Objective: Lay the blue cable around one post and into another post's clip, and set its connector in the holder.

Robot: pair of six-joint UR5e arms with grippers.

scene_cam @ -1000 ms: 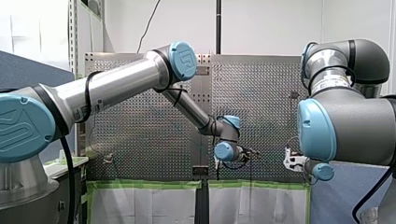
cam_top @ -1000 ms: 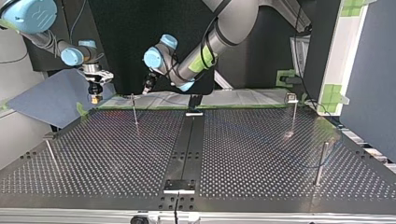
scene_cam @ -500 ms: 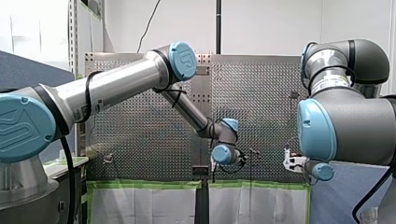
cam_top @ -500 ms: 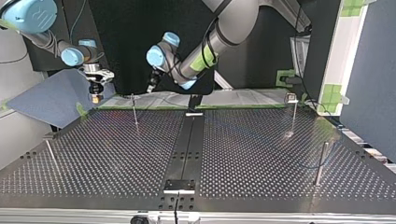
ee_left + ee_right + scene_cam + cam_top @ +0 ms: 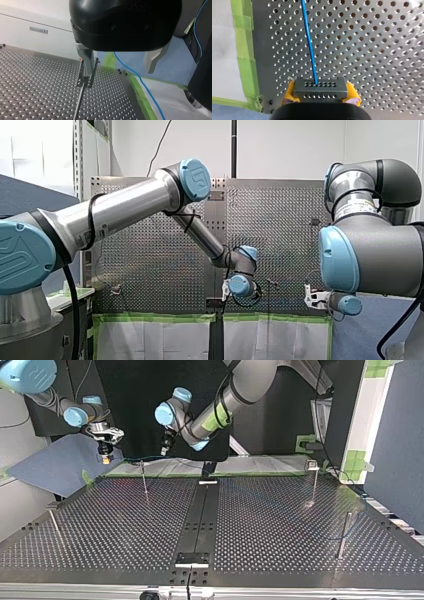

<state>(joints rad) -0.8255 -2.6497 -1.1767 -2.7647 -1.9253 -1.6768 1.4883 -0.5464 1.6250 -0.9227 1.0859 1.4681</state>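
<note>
Walls of white and dark panelling close the cell in, with a blue-grey board [image 5: 55, 467] at the top view's left and green tape [image 5: 165, 475] along the far edge. Beneath lies the perforated metal surface [image 5: 280, 525], wide and bare apart from a dark strip down its middle and a few thin posts. One post [image 5: 144, 480] stands in the upper left of the top view and another [image 5: 314, 482] in the upper right. Which fitting is the holder I cannot tell.

Above the upper-left post hangs the robot's left gripper [image 5: 119, 72], its metal fingers spread wide with nothing between them but air and the passing line. The clip-topped post sits just past one finger. Further toward the upper left corner, the right gripper [image 5: 320, 95] has its yellow pads pressed on the two ends of the connector [image 5: 320, 87].

From that connector the blue cable [image 5: 309, 42] runs out over the holes. It looks thin, light and limp, so I would expect it to sag and wander unless kept gently taut. It probably slides easily through metal fingers. The connector is the small rigid part, and its flat ends seem the sensible place to hold it.
</note>
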